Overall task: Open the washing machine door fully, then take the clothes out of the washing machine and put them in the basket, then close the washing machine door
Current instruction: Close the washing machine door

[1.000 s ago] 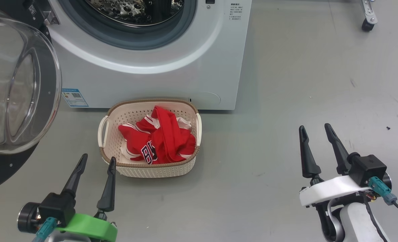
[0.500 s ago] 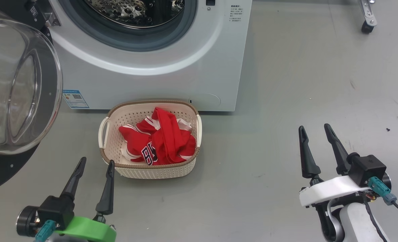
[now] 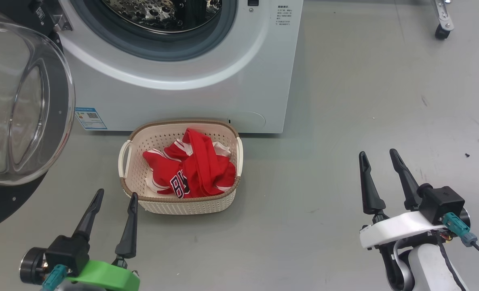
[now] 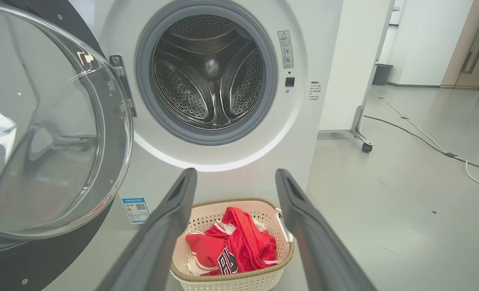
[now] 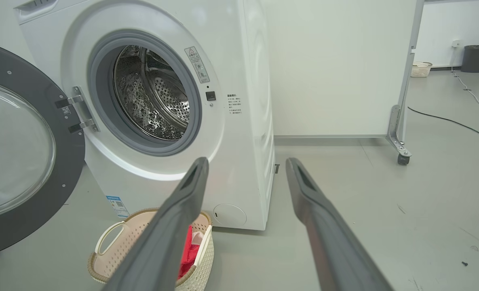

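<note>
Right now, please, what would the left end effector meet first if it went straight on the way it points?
Probably the washing machine, its white front below the mouth, above the basket; depth unclear.

white washing machine, grey seal, steel drum dotted with holes, blue label. door: black rim, clear glass. basket: cream, perforated sides, brown woven rim. clothes: red, white trim, dark lettering. floor plain grey.

Smooth grey floor runs to a white wheeled partition, a trailing cable and a dark bin.
</note>
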Robot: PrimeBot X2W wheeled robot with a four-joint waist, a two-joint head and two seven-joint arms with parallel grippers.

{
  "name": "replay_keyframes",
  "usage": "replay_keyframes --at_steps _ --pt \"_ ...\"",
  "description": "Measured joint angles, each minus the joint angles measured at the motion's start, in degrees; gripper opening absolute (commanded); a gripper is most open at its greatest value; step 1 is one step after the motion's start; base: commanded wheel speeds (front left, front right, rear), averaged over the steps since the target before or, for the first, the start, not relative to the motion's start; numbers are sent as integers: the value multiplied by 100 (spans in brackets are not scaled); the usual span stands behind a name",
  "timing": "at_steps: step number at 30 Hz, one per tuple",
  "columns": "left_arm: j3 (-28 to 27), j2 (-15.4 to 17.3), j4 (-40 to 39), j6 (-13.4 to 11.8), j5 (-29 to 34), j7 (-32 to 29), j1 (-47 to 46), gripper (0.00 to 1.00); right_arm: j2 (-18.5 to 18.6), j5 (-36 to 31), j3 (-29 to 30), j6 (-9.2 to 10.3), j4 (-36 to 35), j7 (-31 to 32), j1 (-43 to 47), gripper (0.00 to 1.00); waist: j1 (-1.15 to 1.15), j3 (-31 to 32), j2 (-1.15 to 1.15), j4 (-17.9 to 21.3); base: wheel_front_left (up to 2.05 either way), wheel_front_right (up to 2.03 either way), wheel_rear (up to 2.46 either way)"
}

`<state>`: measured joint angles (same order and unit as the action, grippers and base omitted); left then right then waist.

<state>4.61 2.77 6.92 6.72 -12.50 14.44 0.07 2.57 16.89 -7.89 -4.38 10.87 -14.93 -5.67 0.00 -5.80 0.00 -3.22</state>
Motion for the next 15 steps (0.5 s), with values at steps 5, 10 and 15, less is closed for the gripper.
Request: replay_keyframes --at_steps 5,10,15 --pt "55 0 7 13 0 0 -1 100 0 1 48 9 -13 0 1 100 0 -6 0 -53 0 0 0" --pt "78 -2 25 13 -20 0 -1 100 0 0 70 8 -26 0 4 100 0 4 0 -185 0 0 0" --pt "69 -4 68 14 -253 0 -1 100 0 -2 54 -2 -32 0 23 100 0 28 0 -365 0 0 0"
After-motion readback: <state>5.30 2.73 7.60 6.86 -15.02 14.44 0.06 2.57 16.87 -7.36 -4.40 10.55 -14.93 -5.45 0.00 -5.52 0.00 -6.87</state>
